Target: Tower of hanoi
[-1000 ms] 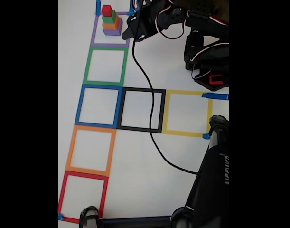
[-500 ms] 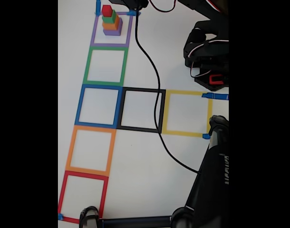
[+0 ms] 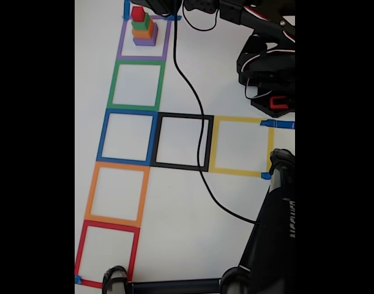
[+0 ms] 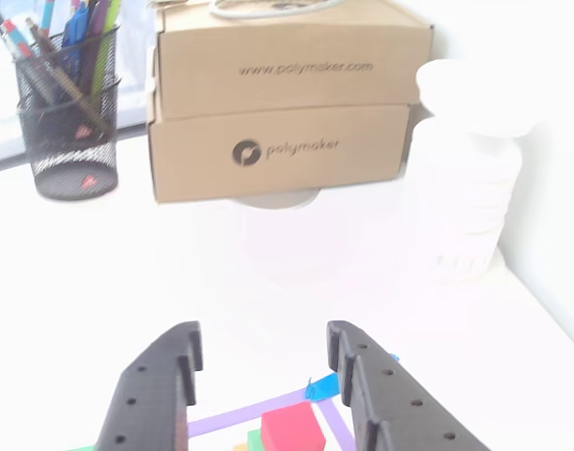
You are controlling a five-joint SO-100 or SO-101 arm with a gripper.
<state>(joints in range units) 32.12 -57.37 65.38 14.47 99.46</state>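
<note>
A small tower stands in the purple tape square [image 3: 121, 48] at the top of the fixed view: a red block [image 3: 138, 13] on top, then a green block [image 3: 142, 24], an orange block [image 3: 143, 31] and a purple block [image 3: 145, 41]. My arm [image 3: 248, 15] reaches in from the right, and its head sits at the top edge just behind the tower. In the other view my gripper [image 4: 263, 340] is open, its black fingers [image 4: 164, 376] standing on either side above the red block [image 4: 292, 430]. Nothing is held.
Empty tape squares follow in green [image 3: 113, 86], blue [image 3: 103, 135], orange [image 3: 90, 190], red [image 3: 81, 248], black [image 3: 209, 144] and yellow [image 3: 267, 147]. A black cable [image 3: 199, 165] crosses the mat. A dark stand [image 3: 272, 233] fills the lower right. Cardboard boxes [image 4: 282, 103], a pen holder [image 4: 66, 113] and a white container [image 4: 465, 188] stand behind.
The arm's head has swung from beside the tower's right side up to the frame's top edge behind the tower. The blocks have not moved.
</note>
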